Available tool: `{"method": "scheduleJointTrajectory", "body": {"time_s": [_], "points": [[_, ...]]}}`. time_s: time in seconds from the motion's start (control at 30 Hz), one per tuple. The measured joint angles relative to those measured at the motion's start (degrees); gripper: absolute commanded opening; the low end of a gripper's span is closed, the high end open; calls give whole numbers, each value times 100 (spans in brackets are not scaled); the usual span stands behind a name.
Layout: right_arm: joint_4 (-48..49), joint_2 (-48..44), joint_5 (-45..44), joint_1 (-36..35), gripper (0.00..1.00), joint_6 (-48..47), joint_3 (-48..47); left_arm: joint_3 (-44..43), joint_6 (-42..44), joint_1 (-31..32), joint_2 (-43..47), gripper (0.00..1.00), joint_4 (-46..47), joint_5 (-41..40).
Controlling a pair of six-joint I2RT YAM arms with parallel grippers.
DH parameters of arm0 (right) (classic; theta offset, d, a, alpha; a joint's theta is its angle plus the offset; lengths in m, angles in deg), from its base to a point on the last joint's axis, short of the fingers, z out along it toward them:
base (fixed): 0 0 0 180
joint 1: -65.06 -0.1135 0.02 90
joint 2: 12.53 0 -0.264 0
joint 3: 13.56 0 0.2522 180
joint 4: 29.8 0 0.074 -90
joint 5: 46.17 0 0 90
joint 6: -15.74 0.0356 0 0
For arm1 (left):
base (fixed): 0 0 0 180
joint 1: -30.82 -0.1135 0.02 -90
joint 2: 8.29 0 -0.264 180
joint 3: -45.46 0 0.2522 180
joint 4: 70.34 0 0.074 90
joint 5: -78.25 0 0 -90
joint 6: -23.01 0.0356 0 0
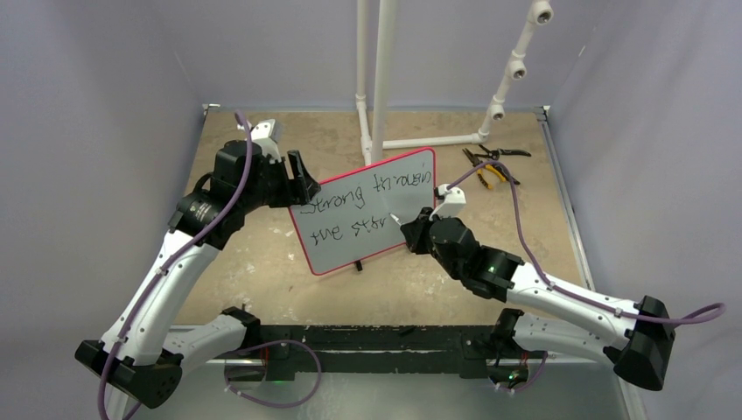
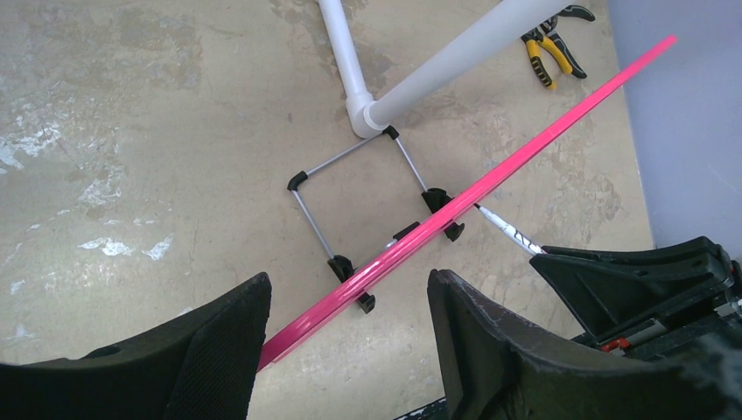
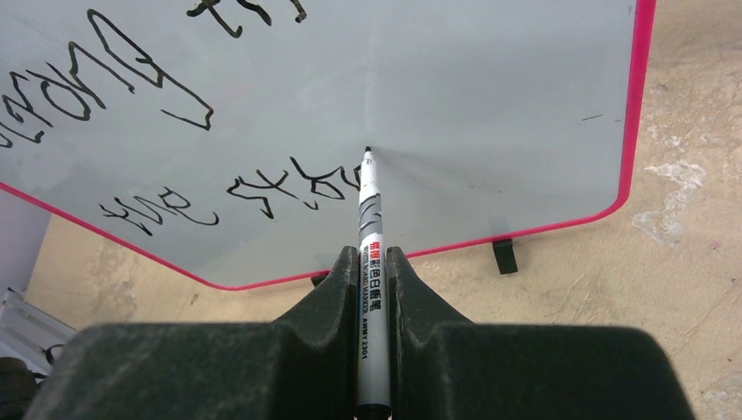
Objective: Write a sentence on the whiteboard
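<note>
The whiteboard (image 1: 350,251) stands tilted on its black feet at the table's middle, its red border edge-on in the left wrist view (image 2: 525,144). The sentence (image 1: 363,203) in black runs in two lines, "Strong through" above "the stor". My right gripper (image 3: 372,255) is shut on a white marker (image 3: 371,219). The marker's tip touches the board (image 3: 490,105) just past the last letter of the writing (image 3: 289,188). My left gripper (image 2: 348,289) is open at the board's upper left corner (image 1: 306,179). The red edge passes between its fingers, close to the left one (image 2: 219,350).
A white pipe frame (image 1: 382,79) rises behind the board, with its elbow joint (image 2: 363,118) on the table. Yellow-handled pliers (image 1: 488,168) lie at the back right. The board's wire stand (image 2: 350,201) props it from behind. Grey walls close in the table.
</note>
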Motion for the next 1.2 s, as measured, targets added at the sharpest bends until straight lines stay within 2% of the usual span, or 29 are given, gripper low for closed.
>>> {"method": "scheduleJointTrajectory", "body": {"time_s": [1.2], "points": [[-219,350,94,-9,0,166,0,2,-9,0,20,65,-2,-4]]}}
